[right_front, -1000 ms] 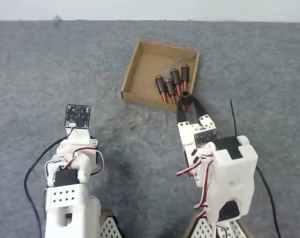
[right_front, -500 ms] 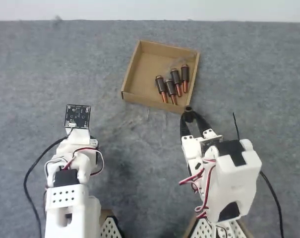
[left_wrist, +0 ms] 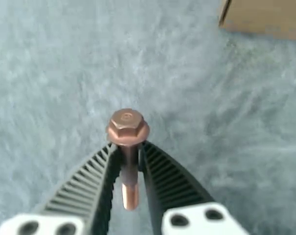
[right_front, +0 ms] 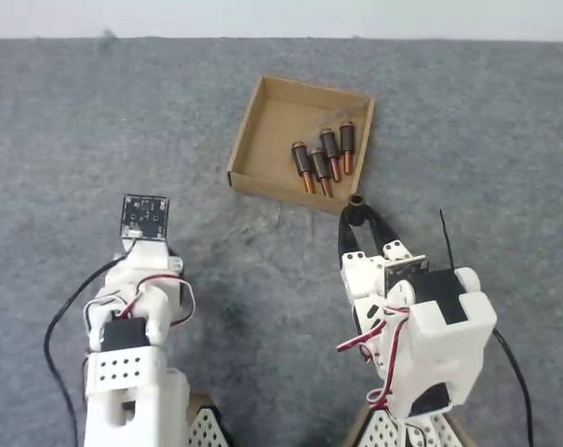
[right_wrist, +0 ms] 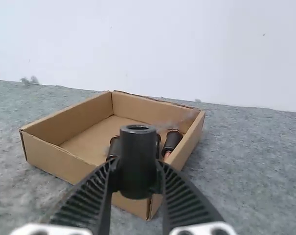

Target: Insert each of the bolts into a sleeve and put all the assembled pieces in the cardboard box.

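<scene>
The left gripper [left_wrist: 128,147] is squeezed tight on a copper bolt [left_wrist: 127,131], and the bolt's head pokes out past the tips. Four finished pieces [right_front: 323,158] lie in the cardboard box [right_front: 262,112]. Just outside the box, the right gripper [right_wrist: 136,169] clamps a black sleeve [right_wrist: 137,156]. I think this is the joining step. Next, the bolt must line up with the sleeve's hole.
</scene>
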`<state>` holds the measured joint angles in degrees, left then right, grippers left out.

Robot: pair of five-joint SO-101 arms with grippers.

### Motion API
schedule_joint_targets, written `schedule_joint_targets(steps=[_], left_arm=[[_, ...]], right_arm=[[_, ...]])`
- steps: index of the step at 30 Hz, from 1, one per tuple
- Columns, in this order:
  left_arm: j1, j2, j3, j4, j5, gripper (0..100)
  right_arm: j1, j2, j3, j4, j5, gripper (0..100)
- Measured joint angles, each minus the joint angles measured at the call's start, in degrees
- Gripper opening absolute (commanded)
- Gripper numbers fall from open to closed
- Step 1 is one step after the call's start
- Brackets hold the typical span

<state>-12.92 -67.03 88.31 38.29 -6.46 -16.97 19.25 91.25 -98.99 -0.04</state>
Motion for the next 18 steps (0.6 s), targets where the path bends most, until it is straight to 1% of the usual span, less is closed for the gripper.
schedule_joint_targets(steps=[4,8,13,15,18], left_arm=[[3.2,0.0,2.2,-6.1,-0.2,1],[3.3,0.0,3.0,-14.4,-0.3,1],[3.8,0.0,3.0,-22.4,0.5,1],[4.1,0.0,3.0,-25.6,4.7,1],[4.0,0.0,3.1,-31.1,13.0,1]], right_arm=[[-0.1,0.0,0.0,0.0,0.0,0.6],[-0.2,0.0,0.0,0.0,0.0,0.6],[-0.3,0.0,0.0,0.0,0.0,0.6],[-0.2,0.0,0.0,0.0,0.0,0.6],[-0.2,0.0,0.0,0.0,0.0,0.6]])
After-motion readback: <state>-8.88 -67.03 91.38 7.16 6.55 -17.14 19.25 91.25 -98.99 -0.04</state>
